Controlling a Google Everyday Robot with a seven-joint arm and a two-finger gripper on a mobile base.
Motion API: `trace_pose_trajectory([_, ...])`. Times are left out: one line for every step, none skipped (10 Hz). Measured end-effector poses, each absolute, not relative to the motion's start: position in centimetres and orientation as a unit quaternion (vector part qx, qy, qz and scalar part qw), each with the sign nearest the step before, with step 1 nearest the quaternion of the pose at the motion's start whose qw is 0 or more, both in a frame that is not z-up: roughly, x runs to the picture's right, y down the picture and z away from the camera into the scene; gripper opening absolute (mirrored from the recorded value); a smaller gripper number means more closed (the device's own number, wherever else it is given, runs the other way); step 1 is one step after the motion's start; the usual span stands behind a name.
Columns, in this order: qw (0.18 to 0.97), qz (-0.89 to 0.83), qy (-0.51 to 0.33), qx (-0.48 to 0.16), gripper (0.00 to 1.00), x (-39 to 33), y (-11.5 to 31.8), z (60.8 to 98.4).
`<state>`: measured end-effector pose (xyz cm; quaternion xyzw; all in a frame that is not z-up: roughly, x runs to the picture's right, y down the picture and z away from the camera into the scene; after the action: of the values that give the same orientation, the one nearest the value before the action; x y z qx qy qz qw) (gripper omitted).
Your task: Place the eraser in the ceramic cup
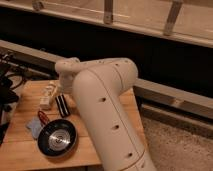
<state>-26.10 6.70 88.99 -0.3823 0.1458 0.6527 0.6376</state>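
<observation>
My gripper (pixel 61 105) shows as a white piece pointing down at the wooden table (pixel 20 150), below the arm's white wrist (pixel 67 70). Just left of it stands a long, blocky whitish object (pixel 48 95); whether the gripper touches it I cannot tell. A small blue flat thing (pixel 34 126) and a red thing (pixel 42 117) lie in front of it. I cannot tell which thing is the eraser, or whether the gripper holds anything.
A flat black round dish with a metallic centre (pixel 57 138) lies at the table's front. My big white arm (pixel 107 115) covers the table's right part. Dark gear and cables (pixel 7 95) sit at the left edge. A dark wall with a ledge (pixel 170 95) runs behind.
</observation>
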Motion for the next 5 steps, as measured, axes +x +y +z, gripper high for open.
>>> trace_pose_trajectory([0.637,0.649,0.151,-0.388,0.80,-26.2,7.1,89.4])
trace_pose_trajectory([0.637,0.644,0.157,-0.393,0.80,-26.4,7.6,89.7])
trace_pose_trajectory([0.635,0.640,0.162,-0.401,0.80,-26.6,8.3,90.0])
trace_pose_trajectory([0.634,0.637,0.163,-0.407,0.80,-26.5,8.6,90.1])
trace_pose_trajectory([0.633,0.633,0.165,-0.414,0.80,-26.5,9.1,90.2])
